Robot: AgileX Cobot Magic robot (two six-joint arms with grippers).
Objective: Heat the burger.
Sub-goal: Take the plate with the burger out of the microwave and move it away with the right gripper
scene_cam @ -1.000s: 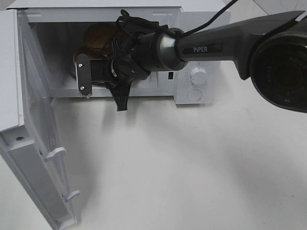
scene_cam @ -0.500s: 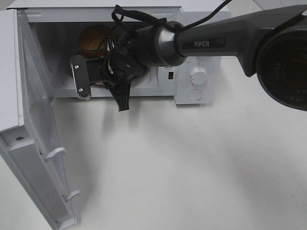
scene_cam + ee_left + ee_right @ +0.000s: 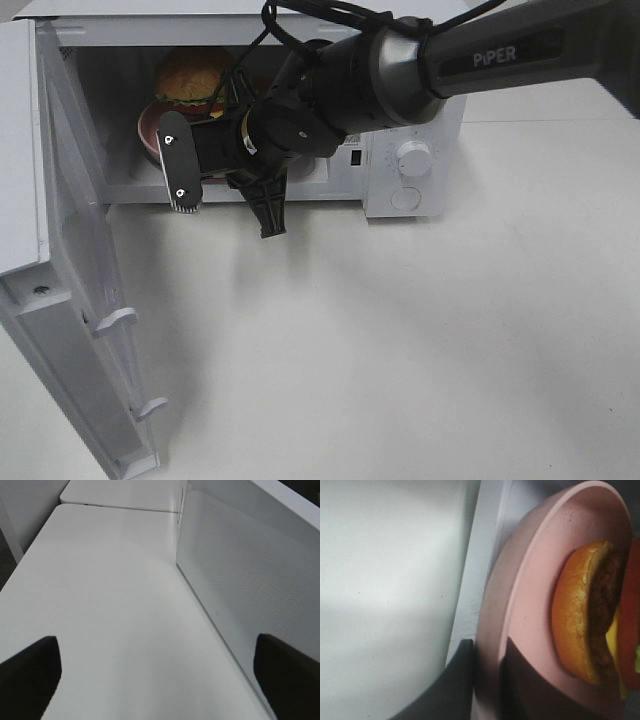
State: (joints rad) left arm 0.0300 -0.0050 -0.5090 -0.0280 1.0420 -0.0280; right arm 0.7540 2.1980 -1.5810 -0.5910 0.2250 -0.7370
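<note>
The burger (image 3: pixel 190 75) with a golden bun sits on a round pink plate (image 3: pixel 150 130) inside the open microwave (image 3: pixel 440 130). My right gripper (image 3: pixel 176 165) reaches into the oven's mouth and is shut on the plate's near rim. The right wrist view shows the burger (image 3: pixel 585 625) lying on the plate (image 3: pixel 535 595), with the right gripper (image 3: pixel 487 680) pinching the rim between its dark fingers. In the left wrist view my left gripper (image 3: pixel 160 680) is open and empty above the white table (image 3: pixel 100 590); it is out of the overhead view.
The microwave door (image 3: pixel 70 300) hangs wide open at the left, jutting toward the front; its perforated panel (image 3: pixel 240 580) stands close beside the left gripper. Two control knobs (image 3: pixel 413 158) are on the oven's right face. The right arm (image 3: pixel 480 60) crosses above the oven.
The right forearm has swung back and to the right, uncovering the burger. The gripper has stayed on the plate's rim at the oven's mouth, shifting only slightly.
</note>
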